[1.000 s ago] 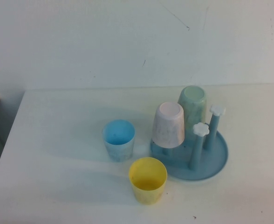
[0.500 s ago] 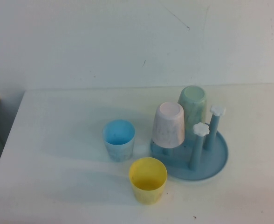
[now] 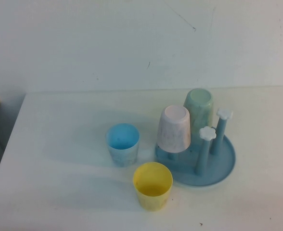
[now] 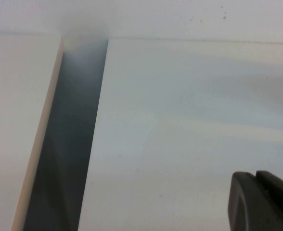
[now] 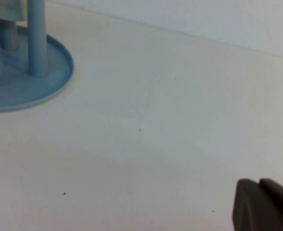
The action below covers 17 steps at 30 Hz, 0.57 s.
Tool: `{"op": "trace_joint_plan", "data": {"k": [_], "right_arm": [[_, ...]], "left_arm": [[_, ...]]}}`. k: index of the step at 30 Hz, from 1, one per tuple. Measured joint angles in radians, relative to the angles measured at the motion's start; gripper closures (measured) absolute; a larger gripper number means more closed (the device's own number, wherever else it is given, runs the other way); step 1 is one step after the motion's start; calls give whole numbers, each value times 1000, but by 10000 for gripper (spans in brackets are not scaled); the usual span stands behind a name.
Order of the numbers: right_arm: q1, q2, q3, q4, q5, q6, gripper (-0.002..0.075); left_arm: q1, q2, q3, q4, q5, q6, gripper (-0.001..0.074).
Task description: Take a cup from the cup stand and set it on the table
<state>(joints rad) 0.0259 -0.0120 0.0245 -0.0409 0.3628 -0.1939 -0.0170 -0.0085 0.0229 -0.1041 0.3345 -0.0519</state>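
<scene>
White table (image 3: 59,192), cup (image 3: 152,185) upright, hands unseen overhead

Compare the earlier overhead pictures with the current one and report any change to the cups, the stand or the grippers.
Nothing visibly changed. The yellow cup and the light-blue cup stand upright on the table, beside the cup stand, which holds the pink cup and the green cup upside down. The left gripper and right gripper hang over bare tabletop, outside the overhead view.
</scene>
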Motion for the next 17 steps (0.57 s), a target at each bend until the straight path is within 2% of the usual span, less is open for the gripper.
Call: {"op": "trace_joint_plan", "data": {"k": [9, 17], "right_arm": [[0, 0, 0, -2, -2, 44, 728], [0, 0, 0, -4, -2, -1, 728]], "left_arm": [[0, 0, 0, 0, 0, 0, 737], [0, 0, 0, 0, 0, 0, 737]]}}
